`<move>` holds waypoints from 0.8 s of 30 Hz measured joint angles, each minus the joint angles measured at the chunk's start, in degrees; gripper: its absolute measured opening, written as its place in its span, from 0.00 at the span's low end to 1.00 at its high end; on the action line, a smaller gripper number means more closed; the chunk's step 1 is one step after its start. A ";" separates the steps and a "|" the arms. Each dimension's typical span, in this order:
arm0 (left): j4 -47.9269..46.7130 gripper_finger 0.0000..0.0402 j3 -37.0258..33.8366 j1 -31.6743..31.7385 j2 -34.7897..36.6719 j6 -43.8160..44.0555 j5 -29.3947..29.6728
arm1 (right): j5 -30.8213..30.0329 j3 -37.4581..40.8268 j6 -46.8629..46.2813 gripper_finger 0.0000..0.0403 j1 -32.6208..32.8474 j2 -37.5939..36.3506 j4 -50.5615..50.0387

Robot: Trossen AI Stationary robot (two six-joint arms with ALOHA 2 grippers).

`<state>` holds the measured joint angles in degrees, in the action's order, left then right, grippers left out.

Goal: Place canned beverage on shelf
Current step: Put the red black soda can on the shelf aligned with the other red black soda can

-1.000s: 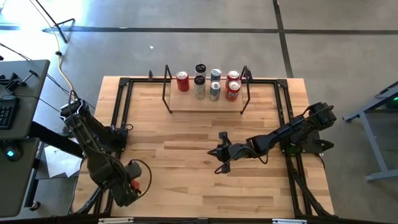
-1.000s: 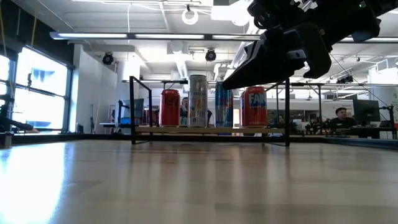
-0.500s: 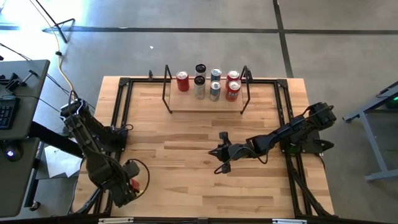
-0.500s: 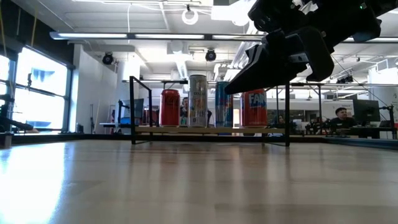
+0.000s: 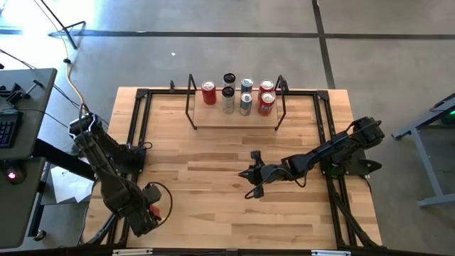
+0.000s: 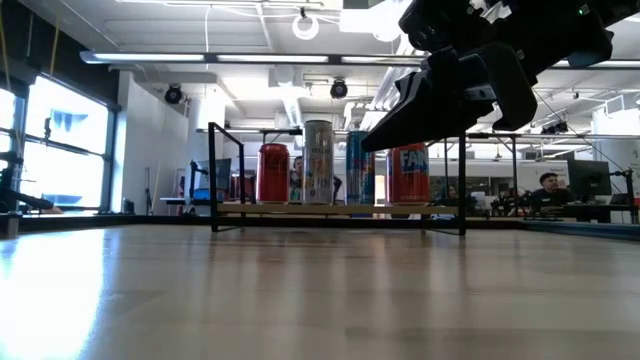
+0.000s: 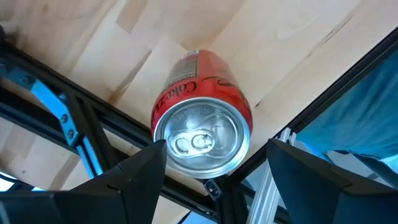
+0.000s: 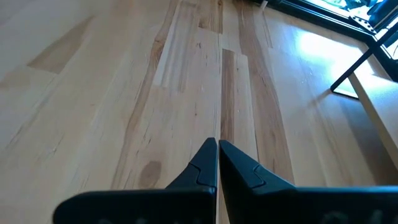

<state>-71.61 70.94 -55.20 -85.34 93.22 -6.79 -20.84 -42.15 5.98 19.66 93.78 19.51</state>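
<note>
A red cola can (image 7: 202,134) stands at the table's near left corner, its silver top facing my left wrist camera; it shows as a red spot in the high view (image 5: 152,211). My left gripper (image 7: 211,165) is open, with one finger on either side of the can's top; I cannot tell whether a finger touches it. My right gripper (image 8: 217,152) is shut and empty above the table's middle (image 5: 250,174). The shelf (image 5: 234,119), a light board in a thin black rod frame, stands at the far edge and carries several cans (image 6: 318,160).
Black frame rails (image 5: 138,128) run along the table's left and right (image 5: 328,142) sides, and one rail passes close by the red can (image 7: 74,93). Bare wood (image 5: 206,163) lies between the shelf and the grippers. A desk with a keyboard (image 5: 14,114) stands left of the table.
My right gripper has turned a little in place above the table's middle and stays shut.
</note>
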 joint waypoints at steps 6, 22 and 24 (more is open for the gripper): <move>1.69 0.67 -2.69 0.02 0.11 -0.38 -1.68 | 0.00 0.00 0.00 0.00 0.00 0.00 0.00; 2.18 0.67 -0.03 1.27 -0.09 -5.39 0.48 | 0.00 0.00 -0.17 0.00 0.02 0.00 0.02; 1.70 0.66 1.01 1.21 -0.09 -5.41 1.05 | 0.00 0.00 -0.17 0.00 0.00 0.00 0.02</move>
<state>-69.90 71.95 -53.99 -85.43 87.82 -5.74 -20.84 -42.15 5.80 19.66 93.78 19.53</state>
